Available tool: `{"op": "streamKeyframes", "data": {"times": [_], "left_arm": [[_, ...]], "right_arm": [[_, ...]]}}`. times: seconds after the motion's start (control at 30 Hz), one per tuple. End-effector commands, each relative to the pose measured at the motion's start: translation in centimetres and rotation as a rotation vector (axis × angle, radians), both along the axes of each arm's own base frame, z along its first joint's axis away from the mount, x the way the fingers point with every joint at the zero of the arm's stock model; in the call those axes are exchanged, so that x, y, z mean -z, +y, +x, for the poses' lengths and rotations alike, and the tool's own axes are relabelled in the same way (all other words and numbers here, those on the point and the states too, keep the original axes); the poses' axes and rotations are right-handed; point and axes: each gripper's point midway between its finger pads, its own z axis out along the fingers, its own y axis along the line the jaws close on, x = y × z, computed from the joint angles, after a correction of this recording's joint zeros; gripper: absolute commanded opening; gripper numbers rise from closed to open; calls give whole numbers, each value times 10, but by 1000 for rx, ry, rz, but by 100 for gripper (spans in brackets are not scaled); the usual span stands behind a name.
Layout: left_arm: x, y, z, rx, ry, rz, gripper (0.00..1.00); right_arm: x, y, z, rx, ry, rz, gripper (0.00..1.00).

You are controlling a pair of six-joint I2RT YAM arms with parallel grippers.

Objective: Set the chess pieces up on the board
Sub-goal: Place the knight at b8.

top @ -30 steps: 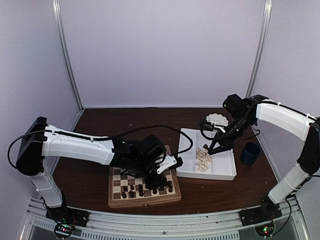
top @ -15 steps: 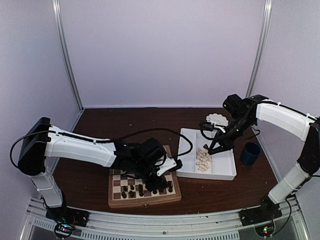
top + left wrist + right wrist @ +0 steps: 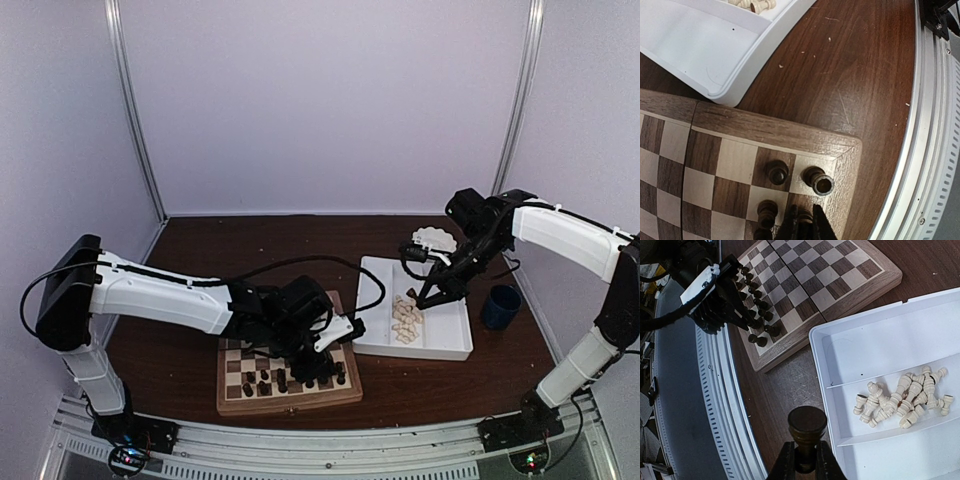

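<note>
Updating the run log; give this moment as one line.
left gripper: shut on dark piece at board edge | right gripper: shut on brown piece near white tray

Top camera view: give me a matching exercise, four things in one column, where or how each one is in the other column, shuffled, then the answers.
1. cream pieces
2. blue cup
3. right gripper
4. board

A. on the table, right of the white tray
B. carries dark pieces along its near edge
C. in the tray's middle compartment
D. shut on a dark piece

Pairs: 1-C, 2-A, 3-D, 4-B.
</note>
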Motion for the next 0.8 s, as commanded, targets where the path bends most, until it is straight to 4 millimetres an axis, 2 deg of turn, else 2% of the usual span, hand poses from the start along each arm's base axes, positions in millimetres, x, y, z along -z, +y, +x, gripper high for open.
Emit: {"op": "streamKeyframes", "data": {"times": [0.0,0.27,0.6,0.77], "left_arm": [[1,-5,-3,8,7,-21,8],[2,-5,-5,7,18,-19,9],[1,-5,-5,9,21,-15,16],[-1,-7,-4,21,13,-14,14]], "right_arm": [[-3,-2,1,-2,-34,3,5],[-3,-2,0,-4,-33,5,5],[-4,-2,0,-7,-35,6,5],[-4,-2,0,-6,-37,4,5]]}}
